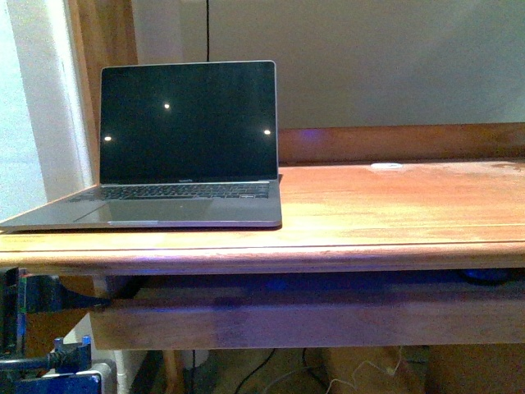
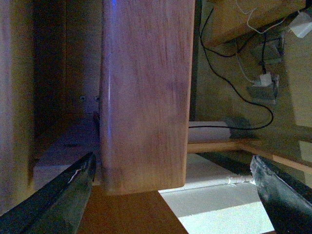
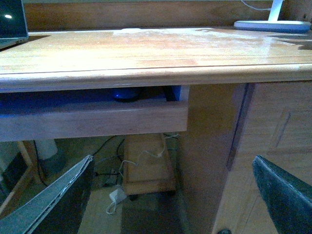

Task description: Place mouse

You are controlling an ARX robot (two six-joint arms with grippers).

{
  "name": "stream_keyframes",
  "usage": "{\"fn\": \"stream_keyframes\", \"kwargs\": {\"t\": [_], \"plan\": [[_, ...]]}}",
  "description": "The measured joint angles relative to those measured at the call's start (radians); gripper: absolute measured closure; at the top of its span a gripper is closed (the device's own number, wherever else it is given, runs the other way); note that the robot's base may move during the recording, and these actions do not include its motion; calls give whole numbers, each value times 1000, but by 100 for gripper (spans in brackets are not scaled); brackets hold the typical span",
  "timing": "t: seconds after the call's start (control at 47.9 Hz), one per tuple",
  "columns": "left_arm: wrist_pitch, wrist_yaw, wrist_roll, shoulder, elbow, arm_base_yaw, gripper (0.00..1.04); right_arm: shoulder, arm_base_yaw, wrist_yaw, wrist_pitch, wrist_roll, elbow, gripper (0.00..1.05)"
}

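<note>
Mouse [image 3: 127,93]: dark, domed, lying in the pull-out tray [image 3: 92,119] beneath the desktop [image 3: 146,53]. It has not been picked up, so the whole placing appears to remain. Left gripper [image 2: 173,163]: jaws apart, empty, facing a wooden panel [image 2: 146,97]. Right gripper [image 3: 174,163]: jaws apart, empty. The right wrist view and the front view show the mouse. The front view adds the laptop [image 1: 187,139] at the desktop's left.
</note>
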Motion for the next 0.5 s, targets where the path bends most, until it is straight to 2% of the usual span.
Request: {"fn": "stream_keyframes", "kwargs": {"t": [0.501], "plan": [[2, 46, 2, 117, 118, -25, 8, 0, 0, 0, 0, 0, 0, 7]]}}
